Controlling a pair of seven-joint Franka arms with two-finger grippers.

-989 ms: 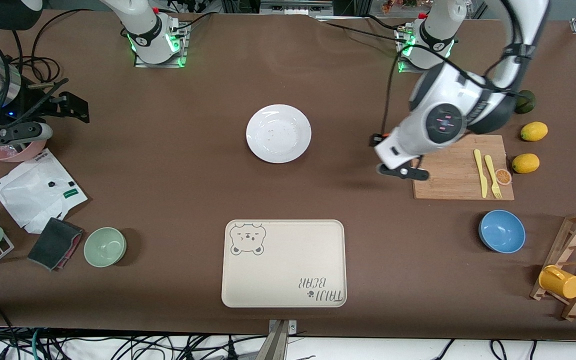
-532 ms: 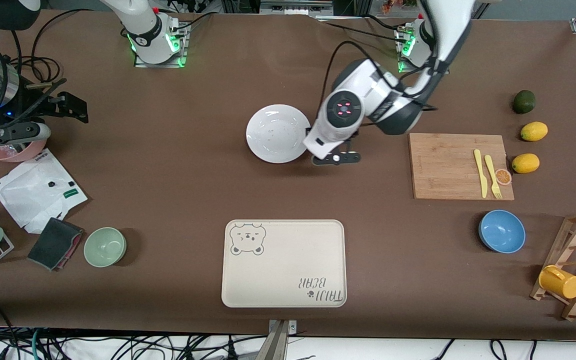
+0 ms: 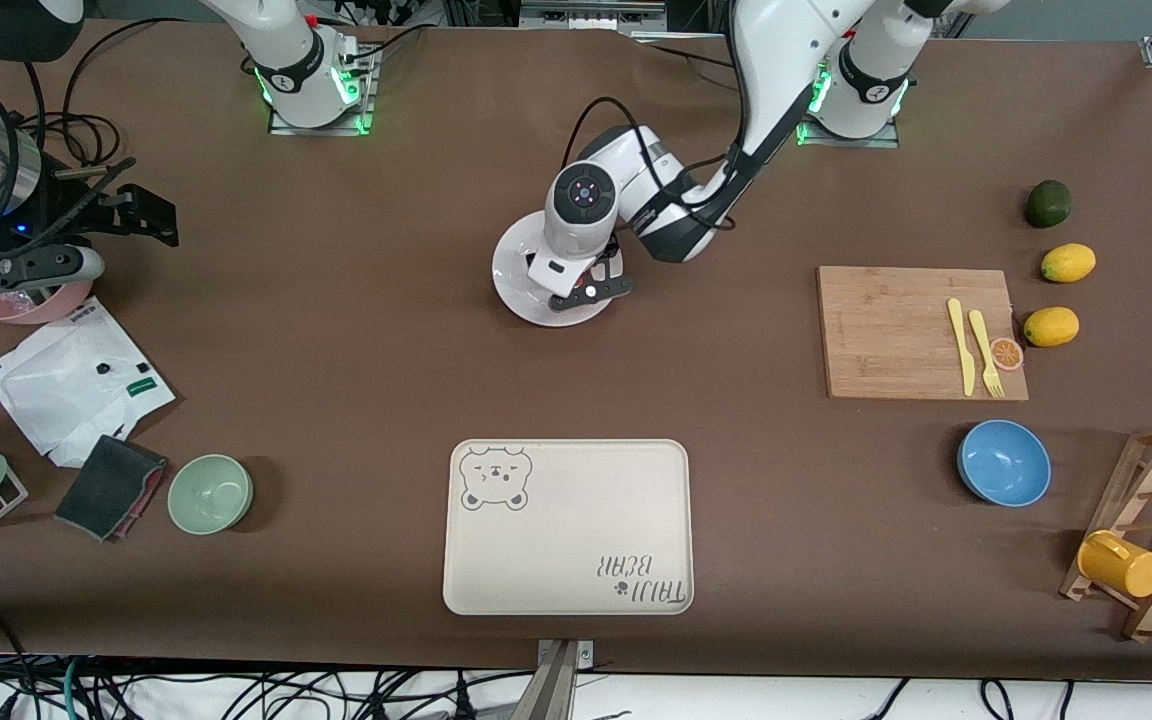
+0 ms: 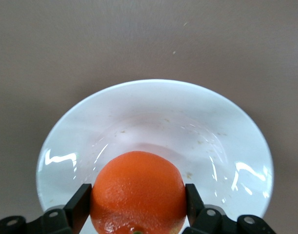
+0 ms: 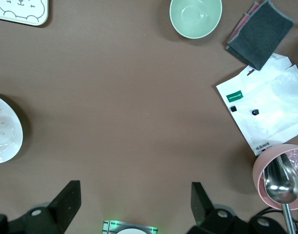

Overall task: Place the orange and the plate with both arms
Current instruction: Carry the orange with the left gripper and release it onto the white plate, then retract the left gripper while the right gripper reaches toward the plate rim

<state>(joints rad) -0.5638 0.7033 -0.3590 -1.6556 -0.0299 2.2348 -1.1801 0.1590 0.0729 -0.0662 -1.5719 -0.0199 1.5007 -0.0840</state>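
The orange [image 4: 137, 191] is being pinched by the left gripper [image 4: 138, 204] above the plate [image 4: 80, 126]. The right gripper [image 5: 134, 201] is being held spread, waiting over bare table.

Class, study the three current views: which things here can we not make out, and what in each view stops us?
- Front view: the orange is hidden under the left arm's wrist; only the left wrist view shows it, clamped in the left gripper over the plate.
- Left wrist view: the orange's underside is cut off by the frame edge, so contact with the plate cannot be told.
- Right wrist view: the pink bowl is cut off.
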